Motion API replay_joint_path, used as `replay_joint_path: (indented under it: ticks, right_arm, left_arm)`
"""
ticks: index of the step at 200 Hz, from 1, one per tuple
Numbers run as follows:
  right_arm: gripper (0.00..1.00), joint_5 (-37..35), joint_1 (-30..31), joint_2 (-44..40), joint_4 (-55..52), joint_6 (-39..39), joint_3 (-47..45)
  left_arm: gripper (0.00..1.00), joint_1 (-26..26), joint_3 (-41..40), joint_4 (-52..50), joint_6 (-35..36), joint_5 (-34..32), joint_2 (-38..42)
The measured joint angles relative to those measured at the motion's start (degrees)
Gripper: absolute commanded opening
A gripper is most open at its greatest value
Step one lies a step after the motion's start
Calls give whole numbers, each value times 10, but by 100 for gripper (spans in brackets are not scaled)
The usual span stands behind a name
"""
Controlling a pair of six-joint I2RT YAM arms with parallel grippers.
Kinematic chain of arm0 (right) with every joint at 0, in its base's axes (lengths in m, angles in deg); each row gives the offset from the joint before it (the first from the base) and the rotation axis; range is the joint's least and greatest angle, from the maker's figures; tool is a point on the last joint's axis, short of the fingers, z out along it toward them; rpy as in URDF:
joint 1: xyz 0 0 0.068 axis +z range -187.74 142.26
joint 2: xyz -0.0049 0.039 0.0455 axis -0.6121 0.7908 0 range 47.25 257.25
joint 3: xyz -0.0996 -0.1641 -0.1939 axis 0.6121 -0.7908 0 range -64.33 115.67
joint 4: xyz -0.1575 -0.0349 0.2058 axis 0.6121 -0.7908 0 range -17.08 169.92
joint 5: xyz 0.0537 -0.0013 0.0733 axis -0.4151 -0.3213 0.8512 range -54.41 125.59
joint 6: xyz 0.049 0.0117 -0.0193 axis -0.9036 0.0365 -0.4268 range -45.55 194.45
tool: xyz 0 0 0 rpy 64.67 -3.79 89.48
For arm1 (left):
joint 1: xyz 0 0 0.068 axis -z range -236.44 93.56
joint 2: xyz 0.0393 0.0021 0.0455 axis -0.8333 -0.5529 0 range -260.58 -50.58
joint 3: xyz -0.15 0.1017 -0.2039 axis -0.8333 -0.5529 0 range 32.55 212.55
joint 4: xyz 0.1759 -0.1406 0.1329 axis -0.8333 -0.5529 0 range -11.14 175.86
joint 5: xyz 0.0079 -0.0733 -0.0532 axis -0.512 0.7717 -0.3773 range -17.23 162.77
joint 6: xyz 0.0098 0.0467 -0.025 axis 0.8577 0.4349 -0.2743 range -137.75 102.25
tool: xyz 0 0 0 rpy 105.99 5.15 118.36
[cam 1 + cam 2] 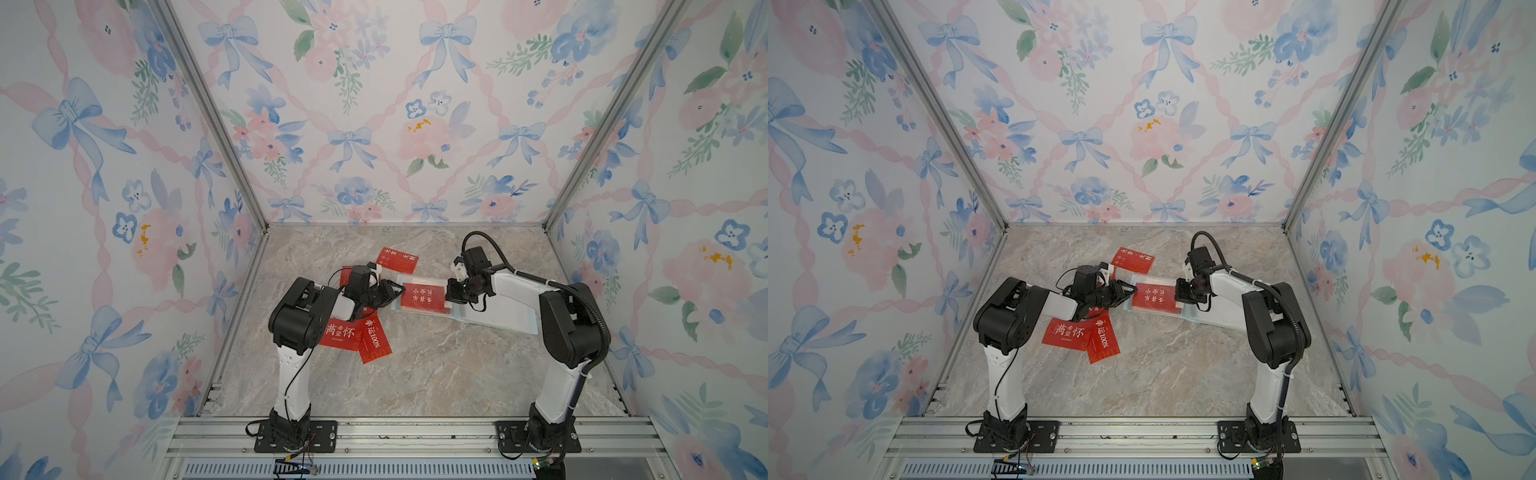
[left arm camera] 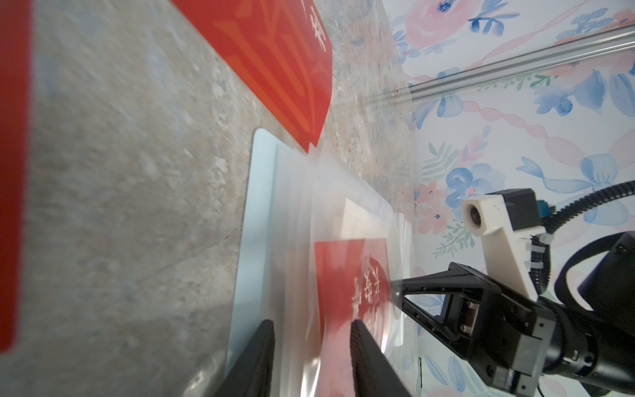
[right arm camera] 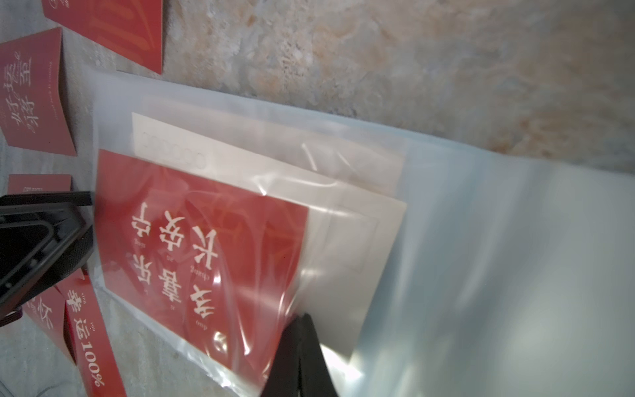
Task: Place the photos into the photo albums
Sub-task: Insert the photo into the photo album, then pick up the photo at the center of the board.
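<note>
Nearest the lens in the left wrist view, the left end effector (image 2: 311,324) is standing spread. Its two fingers (image 2: 261,350) are straddling one short edge of a red card (image 3: 192,247), with the jaws visibly apart. That card is lying fully inside the clear sleeve (image 3: 446,223) of the open photo album (image 2: 261,192), which is resting flat on the surface (image 1: 436,374) between the two arms. The right end effector (image 3: 302,326) is pressed together at the card's opposite end, apparently pinching the sleeve film and holding the pocket open. Two whitish card backs (image 3: 275,147) are showing through the pages beneath, so about three photos are judged placed or nearly so. At least four loose red cards (image 1: 340,332) are lying on the surface around the left arm, not yet sleeved.
</note>
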Motion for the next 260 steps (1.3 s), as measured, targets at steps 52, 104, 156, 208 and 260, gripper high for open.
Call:
replay_joint_path:
  ticks: [52, 104, 156, 208, 260]
  right_arm:
    - [6, 0, 0, 0, -6, 0, 0]
    - [6, -22, -1, -47, -40, 9, -10]
    - [7, -37, -3, -154, -62, 20, -38]
    - [8, -37, 2, -185, -67, 23, -95]
    - [9, -39, 51, -187, -66, 22, -120]
  left_arm:
    - [40, 0, -5, -8, 0, 0, 8]
    - [40, -4, -9, -14, 0, 5, 70]
    - [41, -12, -29, -14, 0, 5, 136]
    - [41, -19, -111, -24, 0, 5, 206]
    - [42, -52, -197, -70, 27, 0, 309]
